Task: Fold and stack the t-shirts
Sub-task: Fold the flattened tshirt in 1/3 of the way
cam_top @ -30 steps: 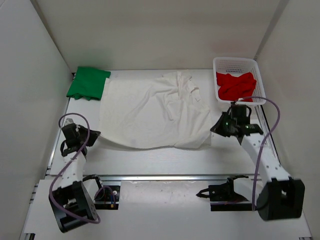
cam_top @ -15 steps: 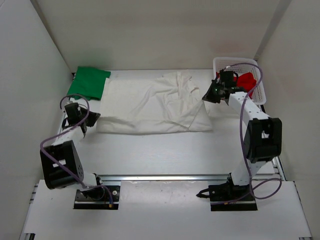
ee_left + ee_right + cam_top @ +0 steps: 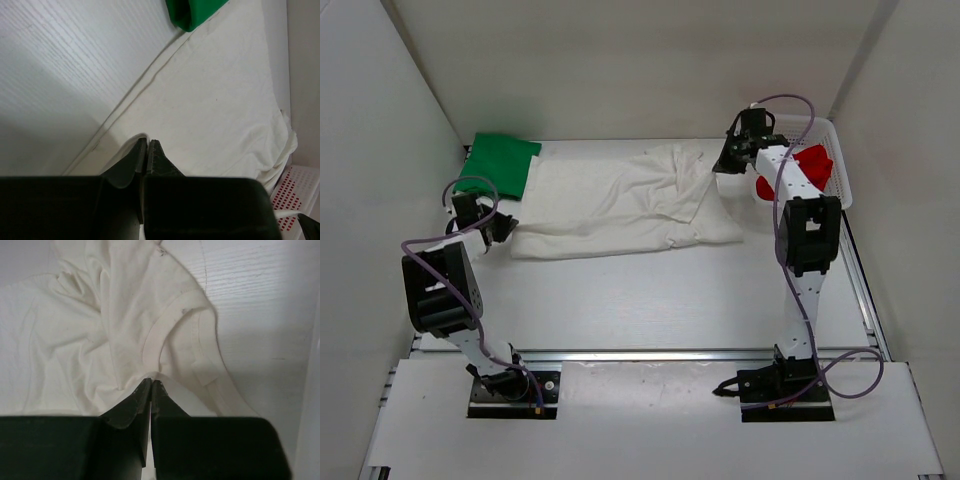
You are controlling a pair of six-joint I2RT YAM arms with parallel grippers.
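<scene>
Over the last second both arms have swung from the near side of the table (image 3: pixel 620 300) toward the far side, carrying the near edge of the white t-shirt (image 3: pixel 620 200) up and over itself, so the cloth now lies as a shallower band across the middle of the table; the left gripper (image 3: pixel 490 228) sits at the band's near-left corner, clenched on the shirt's edge, with the pinch clear in the left wrist view; the right gripper (image 3: pixel 728 160) is likewise clamped on a tented fold close to the collar (image 3: pixel 175 325), at the far right of the shirt, just left of the mesh basket (image 3: pixel 835 140); the red t-shirt (image 3: pixel 810 165) lies in that basket, and the folded green t-shirt (image 3: pixel 500 165) rests at the far-left corner, touching or just beside the white one; the shirt looks light, limp and prone to wrinkling, so it will likely sag and drag wherever it is unsupported, and hems, corners or shoulder seams seem the soundest places to pinch; both arms are stretched well forward from their bases, the right one reaching farther and its wrist turned left over the cloth.
</scene>
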